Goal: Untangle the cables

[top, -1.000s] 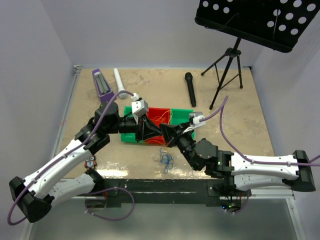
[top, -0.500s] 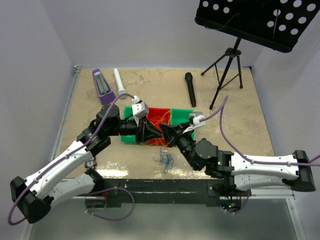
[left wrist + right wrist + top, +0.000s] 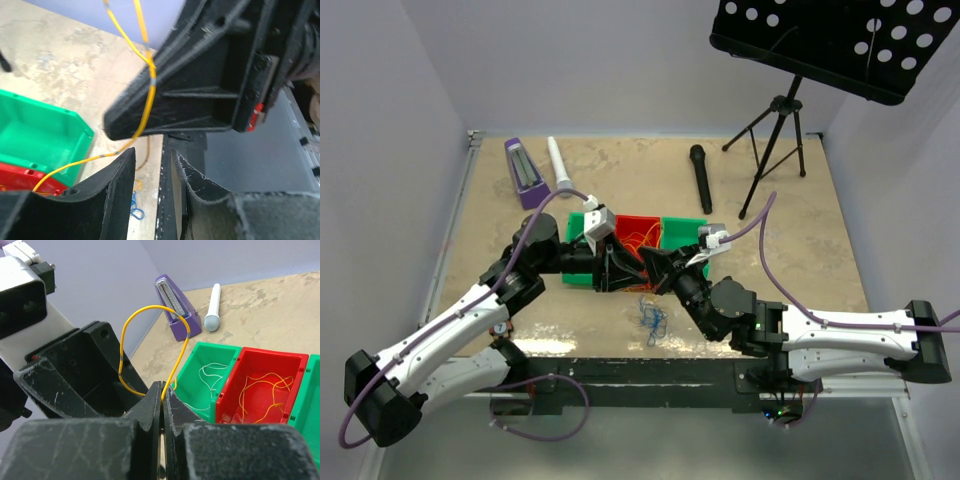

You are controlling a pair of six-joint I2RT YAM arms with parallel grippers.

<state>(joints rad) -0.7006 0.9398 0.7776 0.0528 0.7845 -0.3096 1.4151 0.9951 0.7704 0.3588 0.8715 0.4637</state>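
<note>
My right gripper is shut on a thin yellow cable, which loops up above its fingertips. In the top view this gripper sits nose to nose with my left gripper, over the red bin. In the left wrist view my left gripper is open and holds nothing. The yellow cable runs across the right gripper's black finger just beyond the left gripper's tips. A small blue cable tangle lies on the table near the front edge, and it also shows in the left wrist view.
A green bin holds white wires and a red bin holds orange-yellow wires. Another green bin stands to the right. A purple metronome, a white tube, a black microphone and a tripod stand are farther back.
My left gripper has moved a little toward the near edge. The right arm has held still with the yellow cable.
</note>
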